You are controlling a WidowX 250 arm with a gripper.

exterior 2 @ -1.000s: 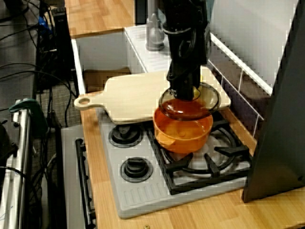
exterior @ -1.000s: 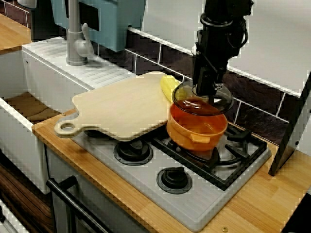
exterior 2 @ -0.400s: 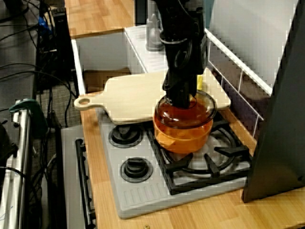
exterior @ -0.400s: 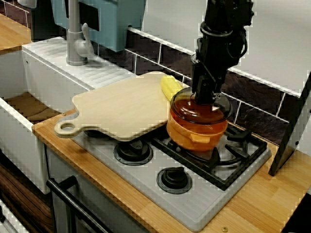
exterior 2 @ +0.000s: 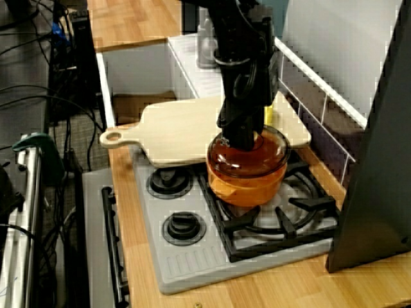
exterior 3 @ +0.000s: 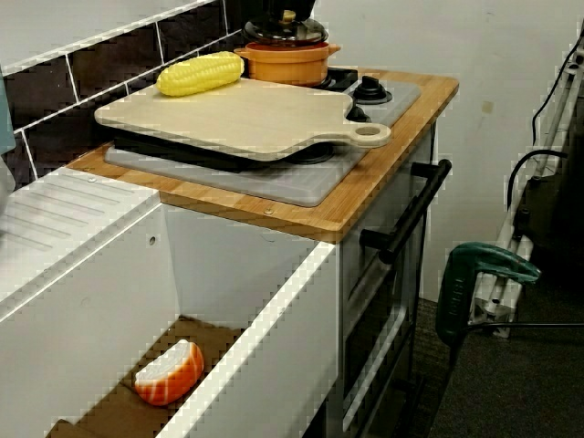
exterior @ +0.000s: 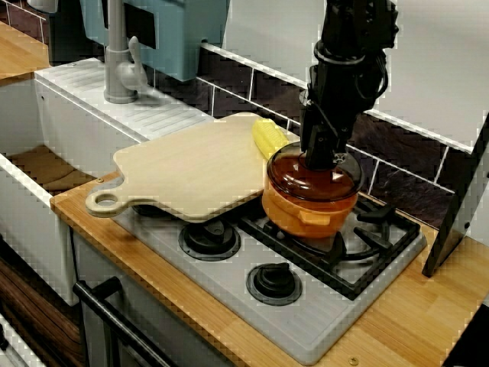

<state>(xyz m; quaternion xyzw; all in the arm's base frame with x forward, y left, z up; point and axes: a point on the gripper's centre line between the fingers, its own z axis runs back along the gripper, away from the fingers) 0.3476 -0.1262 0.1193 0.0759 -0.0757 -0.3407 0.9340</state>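
Note:
In the front view my gripper (exterior: 319,157) comes straight down onto the knob of a glass lid (exterior: 313,179) and is shut on it. The lid is just above an orange pot (exterior: 309,211) on the stove's right burner. From the stove's end, the gripper (exterior 2: 239,137) hides the knob, and the lid (exterior 2: 248,155) is over the pot (exterior 2: 247,186). A yellow corn cob (exterior: 265,138) lies just left of the pot on a wooden cutting board (exterior: 191,168). The view from the sink side shows the pot (exterior 3: 287,64), lid (exterior 3: 285,33) and corn (exterior 3: 201,73).
The board overhangs the grey stove (exterior: 306,325) with two round knobs (exterior: 273,281). A faucet (exterior: 118,61) and a deep white sink (exterior: 30,199) lie to the left; an orange-and-white item (exterior 3: 169,372) lies in the sink. A dark panel (exterior: 458,206) leans at the right.
The lid was tilted and raised over the pot a second ago. My gripper has come down with it, and the lid is now just above the pot.

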